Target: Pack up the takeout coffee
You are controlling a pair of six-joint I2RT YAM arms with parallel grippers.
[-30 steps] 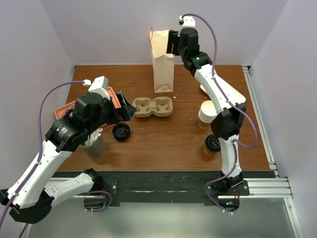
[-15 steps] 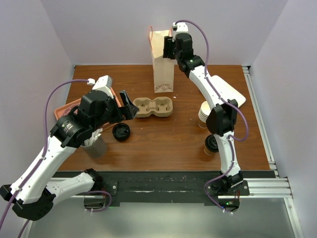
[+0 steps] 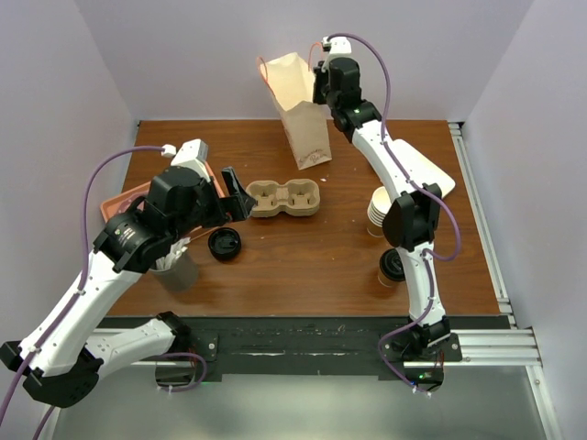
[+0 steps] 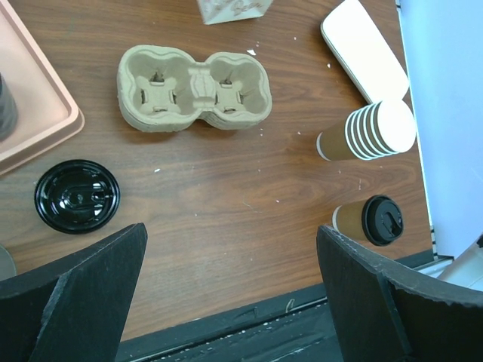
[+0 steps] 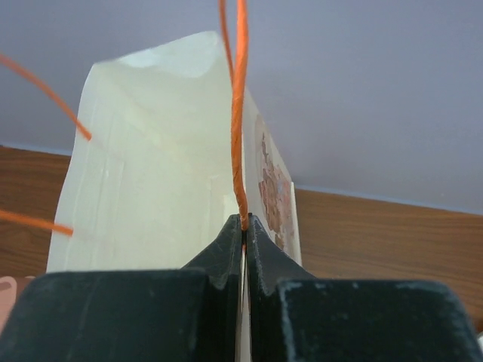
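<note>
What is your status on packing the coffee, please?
Right claw shut on paper bag rim, bag tilted. Left claw open above the table. Takeout coffee upright near cup stack, untouched. Nothing seen blocking it.

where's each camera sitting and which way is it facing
Top external: above and behind the bases, looking down on the table; both arms show.
Left wrist: high on the left arm, facing down at cup carrier and takeout coffee; open left hand at bottom.
Right wrist: far edge, looking roughly level at the paper bag; right hand shut on its rim.
Shared: top and left wrist both show the loose lid.
</note>
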